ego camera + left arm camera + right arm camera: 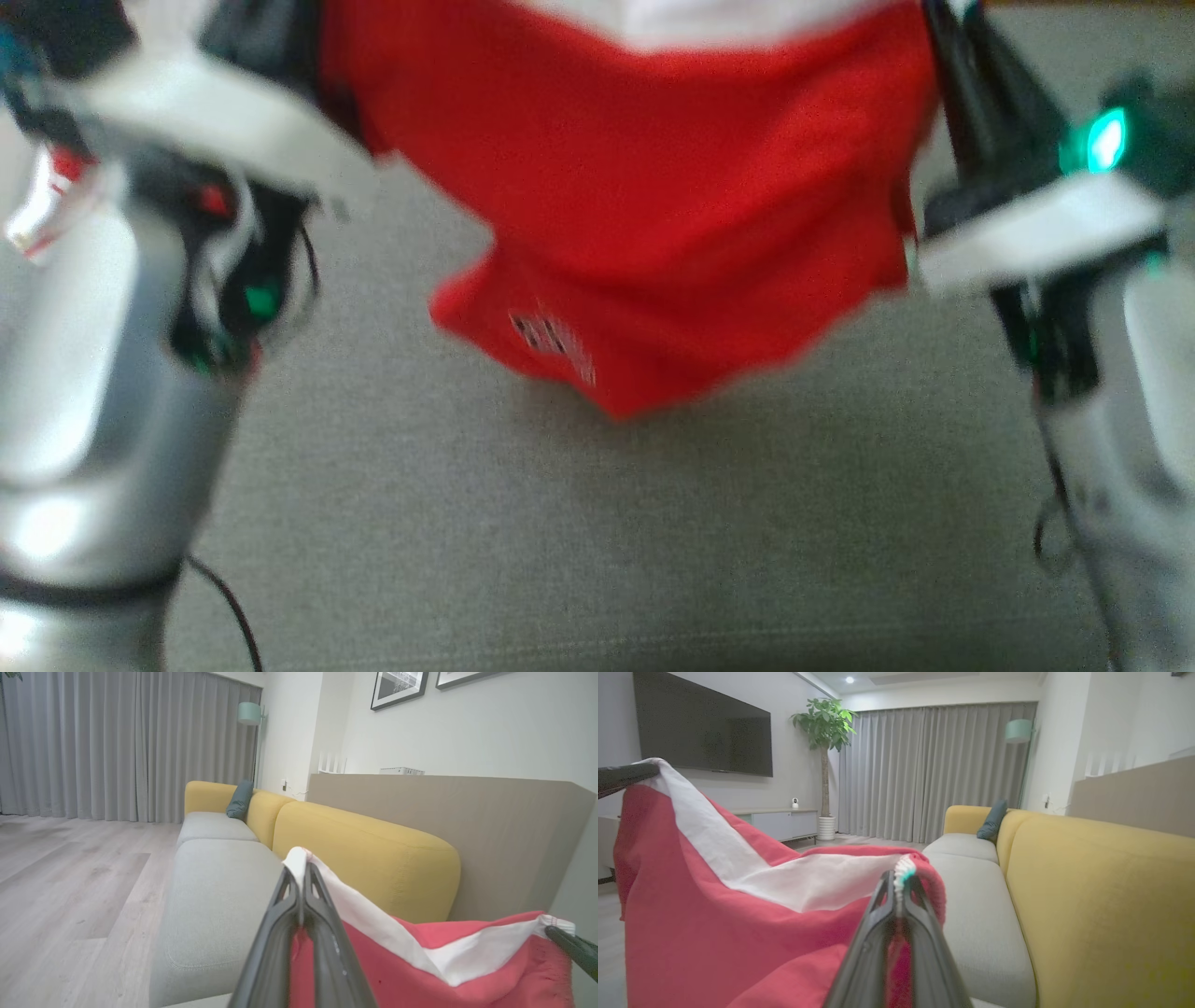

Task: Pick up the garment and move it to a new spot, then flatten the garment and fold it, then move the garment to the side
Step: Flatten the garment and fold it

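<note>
A living room with grey curtains (117,746) and a long sofa. The sofa's grey seat (219,891) lies below both pairs of fingers, and the yellow backrest (364,858) stands beside them. Far beyond the right fingertips a white pot (826,828) stands on the floor by the curtains, and a green plant (824,721) grows out of it.

The red garment (653,187) hangs in the air between the two grippers, over the seat. The left gripper (302,882) is pressed together on one end of the white waistband (373,924), which sticks out just past its fingertips. The right gripper (900,889) is pressed together on the other end, which is bunched at its tips. The band sags between the two pairs of fingers and the red cloth falls below them. A small label (551,341) with dark print sits near the lower edge.
</note>
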Controlling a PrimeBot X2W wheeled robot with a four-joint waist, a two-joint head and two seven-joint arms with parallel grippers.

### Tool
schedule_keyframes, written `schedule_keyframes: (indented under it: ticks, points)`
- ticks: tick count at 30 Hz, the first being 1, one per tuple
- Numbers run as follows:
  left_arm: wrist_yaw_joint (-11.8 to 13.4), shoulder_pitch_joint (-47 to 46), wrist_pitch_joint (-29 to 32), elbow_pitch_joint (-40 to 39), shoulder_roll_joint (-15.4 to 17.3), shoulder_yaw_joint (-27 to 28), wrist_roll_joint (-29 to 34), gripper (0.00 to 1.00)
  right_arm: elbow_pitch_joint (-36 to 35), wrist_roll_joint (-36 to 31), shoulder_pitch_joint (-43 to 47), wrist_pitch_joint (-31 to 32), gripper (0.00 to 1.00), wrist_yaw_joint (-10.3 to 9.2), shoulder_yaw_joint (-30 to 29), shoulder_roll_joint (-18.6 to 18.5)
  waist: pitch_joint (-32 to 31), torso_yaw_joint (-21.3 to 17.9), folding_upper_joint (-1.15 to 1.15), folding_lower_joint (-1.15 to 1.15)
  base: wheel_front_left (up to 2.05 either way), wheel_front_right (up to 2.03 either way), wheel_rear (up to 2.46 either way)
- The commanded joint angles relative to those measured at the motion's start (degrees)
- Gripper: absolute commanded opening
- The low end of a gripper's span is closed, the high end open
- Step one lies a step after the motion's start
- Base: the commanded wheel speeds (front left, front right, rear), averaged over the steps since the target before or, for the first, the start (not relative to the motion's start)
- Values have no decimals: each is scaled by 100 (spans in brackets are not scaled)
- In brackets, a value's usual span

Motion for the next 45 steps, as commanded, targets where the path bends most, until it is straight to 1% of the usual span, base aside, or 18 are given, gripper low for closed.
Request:
schedule_keyframes:
  ticks: [1, 4, 6, 8, 11, 13, 14, 15, 16, 19, 22, 25, 31, 37, 45]
  points:
    - [-61, -642, -14, 70, 229, 220, 128, 0, 140, 0, -631, -157, 0, 42, 161, 30, 371, -77, 0, 0, 0, 0, 0]
    - [-206, -1414, -184, 674, 240, 195, 354, 0, 1008, -156, -1608, -501, 0, 42, 287, 138, 701, -109, 0, 0, 0, 0, 0]
    - [-288, -1933, -400, 1088, 254, 196, 535, 0, 1598, -345, -2237, -816, 0, 42, 302, 222, 895, -111, 0, 0, 0, 0, 0]
    - [-361, -2446, -670, 1458, 240, 230, 666, 0, 2156, -494, -2802, -1194, 0, 42, 155, 388, 1112, -99, 0, 0, 0, 0, 0]
    - [-492, -3016, -1094, 2001, 175, 233, 794, 0, 2972, -870, -3442, -1679, 0, 42, 40, 539, 1351, -38, 0, 0, 0, 0, 0]
    - [-562, -3254, -1371, 2316, 90, 195, 859, 0, 3407, -1120, -3735, -1867, 0, 42, -92, 604, 1493, 41, 0, 0, 0, 0, 0]
    - [-562, -3254, -1371, 2316, 90, 195, 859, 0, 3407, -1120, -3735, -1867, 0, 42, -92, 604, 1493, 41, 0, 0, 0, 0, 0]
    - [-599, -3321, -1513, 2462, 29, 180, 863, 0, 3586, -1243, -3834, -1921, 0, 42, -156, 627, 1558, 92, 0, 0, 0, 0, 0]
    - [-671, -3351, -1726, 2734, -104, 132, 852, 0, 3898, -1450, -3926, -1970, 0, 42, -306, 667, 1676, 195, 0, 0, 0, 0, 0]
    - [-802, -3174, -1940, 3008, -317, 75, 785, 0, 4085, -1594, -3794, -1983, 0, 42, -472, 740, 1841, 345, 0, 0, 0, 0, 0]
    - [-967, -2781, -2045, 3133, -483, 47, 699, 0, 4101, -1603, -3409, -1985, 0, 42, -396, 779, 1937, 454, 0, 0, 0, 0, 0]
    - [-1094, -2320, -2085, 3034, -568, 155, 605, 0, 4002, -1511, -3000, -1985, 0, 42, -243, 780, 1959, 492, 0, 0, 0, 0, 0]
    - [-1216, -1166, -2093, 2107, -691, 789, 629, 0, 3578, -1249, -2313, -1986, 0, 42, 43, 767, 1845, 416, 0, 0, 0, 0, 0]
    - [-1373, 207, -2094, 1121, -877, 1295, 875, 0, 2829, -957, -1456, -1986, 0, 42, 147, 754, 1473, 333, 0, 0, 0, 0, 0]
    - [-1504, 1924, -2094, 24, -1145, 1424, 1153, 0, 1560, -652, 160, -1987, 0, 42, -7, 694, 706, 338, 0, 0, 0, 0, 0]
